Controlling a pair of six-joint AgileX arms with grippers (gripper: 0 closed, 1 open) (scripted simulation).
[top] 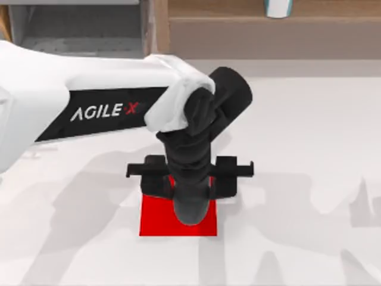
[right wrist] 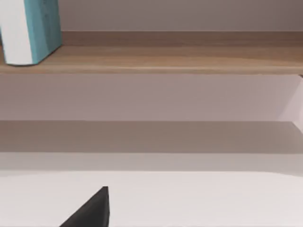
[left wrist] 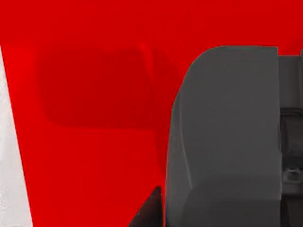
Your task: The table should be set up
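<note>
The table [top: 309, 149] spreads white across the whole top view; on it, a little below the middle, lies a red mat [top: 156, 219], flat and square to the table's edges; nothing else of a place setting stands on the bare top around it.

The left arm reaches in from the table's left and bends straight down over the mat's far half; the left gripper [top: 191, 210] hangs at or just above the red cloth; whether its fingers are apart, together or clamped on something I cannot tell, since the wrist hides them from above and the left wrist view gives one dark fingertip and a big grey computer mouse over the red, with a soft shadow beside it.

At the back stands a wooden shelf [right wrist: 156, 56] with a white and teal box [top: 278, 7] on it, well apart from the mat.

The right arm is parked; its camera faces the shelf across the table, and a dark corner of its gripper shows low there.

My reading: the mat looks laid, so the setting is only begun; the box, at least, is not yet on the table.
</note>
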